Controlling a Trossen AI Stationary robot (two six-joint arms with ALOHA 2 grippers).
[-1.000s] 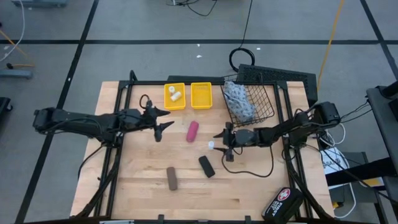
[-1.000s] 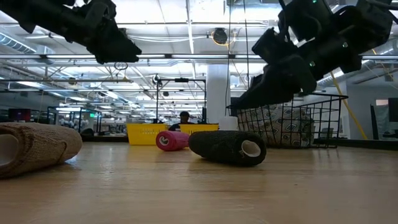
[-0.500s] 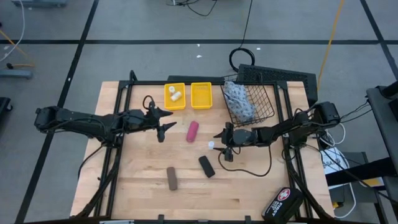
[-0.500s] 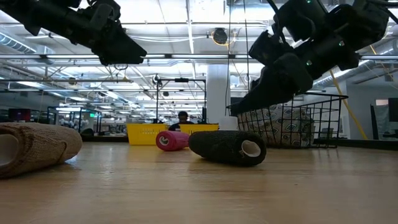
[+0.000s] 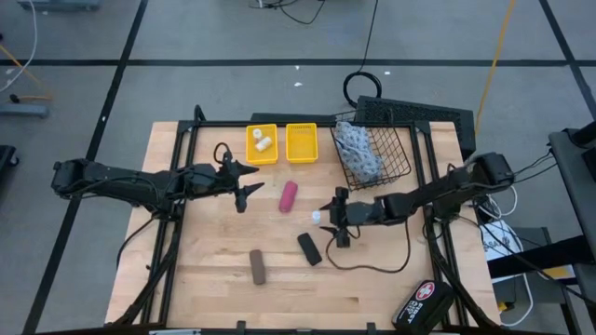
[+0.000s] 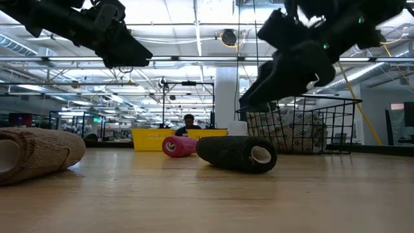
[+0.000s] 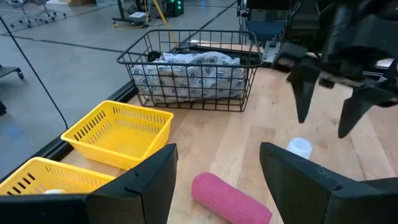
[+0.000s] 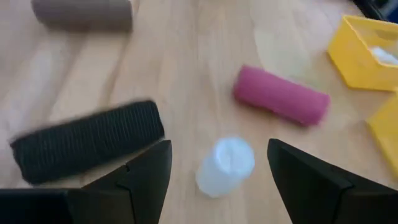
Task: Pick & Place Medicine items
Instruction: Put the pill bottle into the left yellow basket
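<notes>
left arm: stretched low from the worktop's (image 5: 214,288) 9 o'clock edge toward centre, held off the wood
left gripper (image 5: 250,177): hangs just at 9 o'clock of the magenta tube (image 5: 289,196), not touching; fingers (image 7: 146,180) spread, nothing between them
right arm: comes in from the 3 o'clock edge, forearm angled down toward centre
right gripper (image 5: 340,216): hovers just at 3 o'clock of the loose white bottle (image 5: 317,216), above the wood; fingers (image 8: 143,174) spread, empty, bottle showing in the gap in the right wrist view
loose white bottle: upright on the worktop, centre, between magenta tube and black roll (image 5: 309,248)
magenta tube: lying on its side, at 11 o'clock of the loose bottle, apart from it
black roll: lying flat, at 6 o'clock of the loose bottle, near it
brown roll (image 5: 256,266): lying flat toward 7 o'clock, well apart from the others
two white bottles (image 5: 264,142): inside the left yellow bin (image 5: 251,154), 12 o'clock side of the worktop
right yellow bin (image 5: 302,143): just apart from the left one; contents cannot tell
patterned pouch (image 5: 357,152): blue-white, slumped in the wire basket (image 5: 396,154) at about 1 o'clock
black case (image 5: 421,303): at the 5 o'clock corner, red-white cross emblem on its lid
writing: none readable on any item
background: a person (image 6: 189,123) far behind the worktop in the low view
</notes>
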